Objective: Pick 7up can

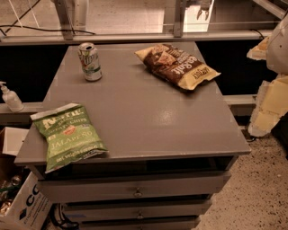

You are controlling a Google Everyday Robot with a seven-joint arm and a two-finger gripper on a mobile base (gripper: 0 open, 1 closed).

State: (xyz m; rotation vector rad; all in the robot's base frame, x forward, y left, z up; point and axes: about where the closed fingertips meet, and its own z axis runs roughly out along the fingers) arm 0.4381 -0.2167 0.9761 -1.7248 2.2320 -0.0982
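A small cylindrical 7up can [90, 61], white and green with a red spot and a silver top, stands upright on the far left part of a grey flat-topped drawer cabinet [144, 117]. It is near the cabinet's back edge, and nothing touches it. The gripper [204, 8] shows as a pale cream shape at the right edge of the view, beside the cabinet's right side. It is to the right of the can and well apart from it; whether it is spread or closed I cannot tell. A cream-white section of the robot arm [275, 85] fills the right edge of the view, off to the side of the cabinet.

A green jalapeno chip bag [68, 136] lies flat at the near left corner of the cabinet top, its lower edge reaching just over the front. A brown and yellow chip bag [177, 65] lies flat at the far right of the top, turned diagonally, well apart from the can.

Below the top, grey drawer fronts [137, 192] with small round knobs are stacked one under another. A white pump bottle [10, 96] stands on a low ledge to the left of the cabinet. A white cardboard box with dark lettering [24, 206] sits at the lower left, and a speckled floor [261, 188] shows at the lower right
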